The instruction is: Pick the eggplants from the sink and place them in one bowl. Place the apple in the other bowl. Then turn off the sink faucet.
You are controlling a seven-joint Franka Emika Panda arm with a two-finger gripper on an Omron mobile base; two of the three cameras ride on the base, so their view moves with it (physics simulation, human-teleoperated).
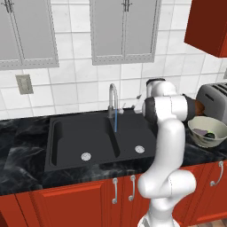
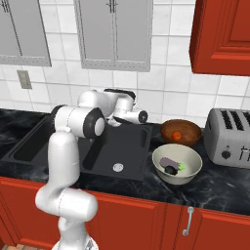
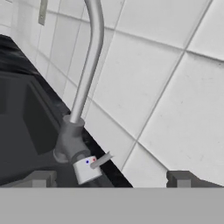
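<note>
At the near right, the pale bowl [image 2: 177, 163] on the counter [image 2: 219, 188] holds both eggplants [image 2: 170, 165], and just behind it the brown bowl [image 2: 181, 132] holds the apple [image 2: 177, 135], with a toaster [image 2: 228, 138] to their right. The black sink [image 1: 95, 139] lies left of the bowls, its basins holding nothing but the drains, and a thin stream of water [image 1: 116, 120] falls from the faucet [image 1: 112, 100] at its far edge. The gripper [image 3: 111, 178] sits at the far rim beside the faucet base, fingers [image 3: 40, 179] spread wide and gripping nothing, with the side lever [image 3: 100, 160] just ahead of them, untouched.
</note>
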